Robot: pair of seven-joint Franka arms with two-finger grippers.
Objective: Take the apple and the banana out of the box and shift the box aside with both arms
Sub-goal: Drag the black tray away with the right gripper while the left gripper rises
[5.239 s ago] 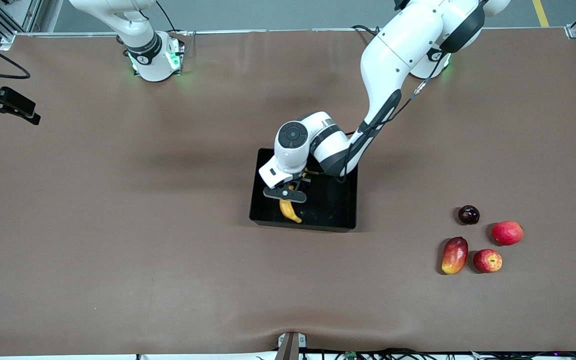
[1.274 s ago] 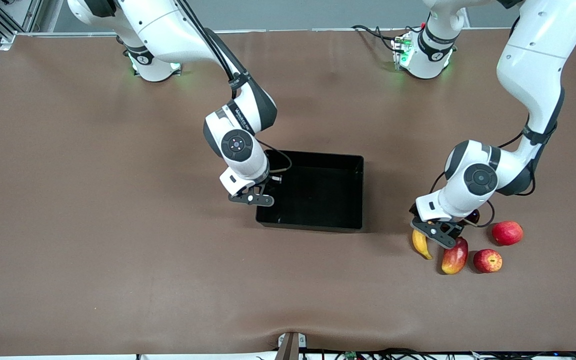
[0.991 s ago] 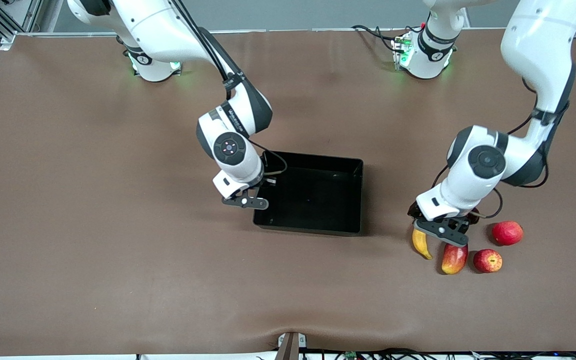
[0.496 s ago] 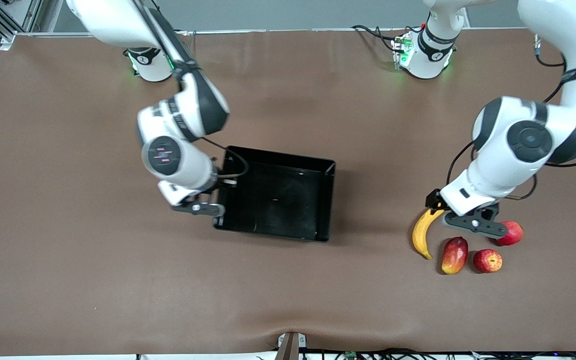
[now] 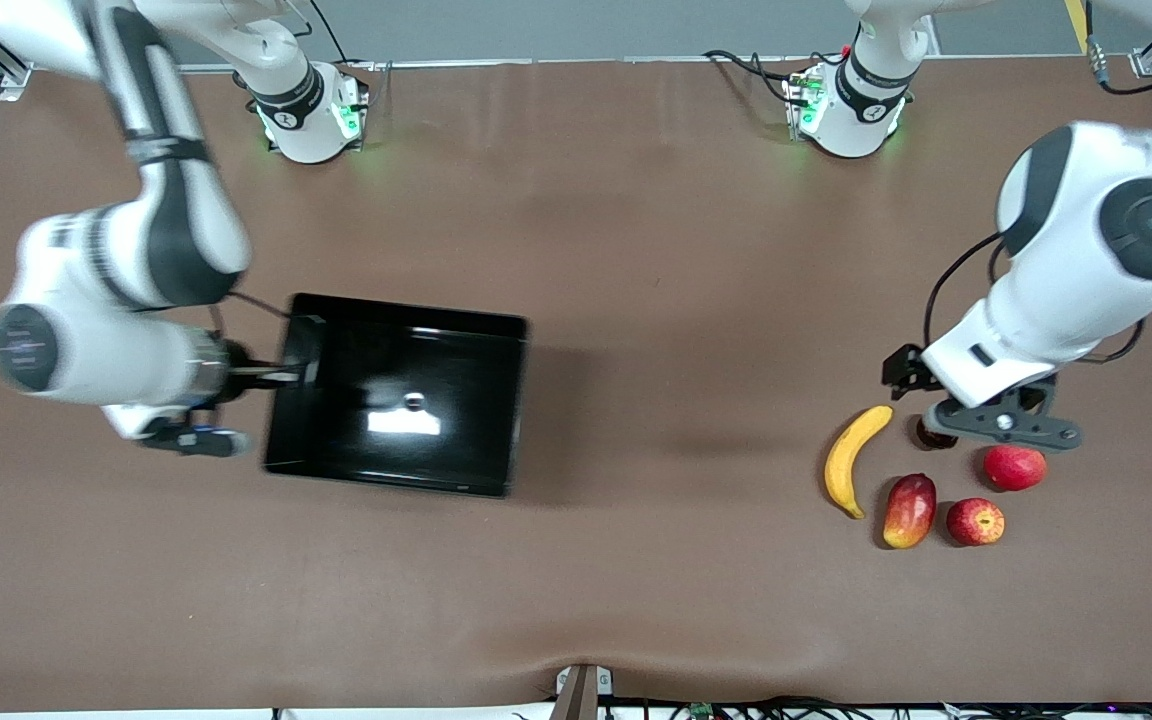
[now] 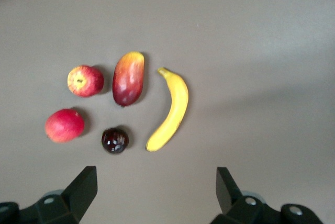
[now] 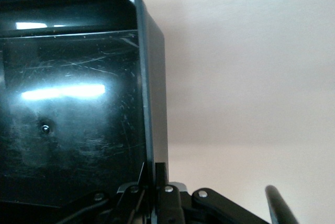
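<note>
The black box (image 5: 406, 320) is empty and hangs in the air toward the right arm's end of the table. My right gripper (image 5: 274, 376) is shut on its end wall; the right wrist view shows the fingers (image 7: 161, 174) pinching that wall (image 7: 153, 93). The yellow banana (image 5: 854, 460) lies on the table toward the left arm's end. The red apple with a stem dimple (image 5: 974, 521) lies nearer the camera. My left gripper (image 5: 1001, 428) is open and empty in the air over the fruits. In the left wrist view (image 6: 155, 192) the banana (image 6: 170, 110) and apple (image 6: 85, 80) lie below it.
A red-yellow mango (image 5: 909, 510) lies between the banana and the apple. A second red fruit (image 5: 1014, 467) and a dark plum (image 5: 929, 436), partly hidden by the left gripper, lie beside them. The brown mat (image 5: 656, 300) covers the table.
The left gripper took the banana from the box, laid it beside the other fruits, let go and rose. The right gripper gripped the box wall and moved the box toward the right arm's end.
</note>
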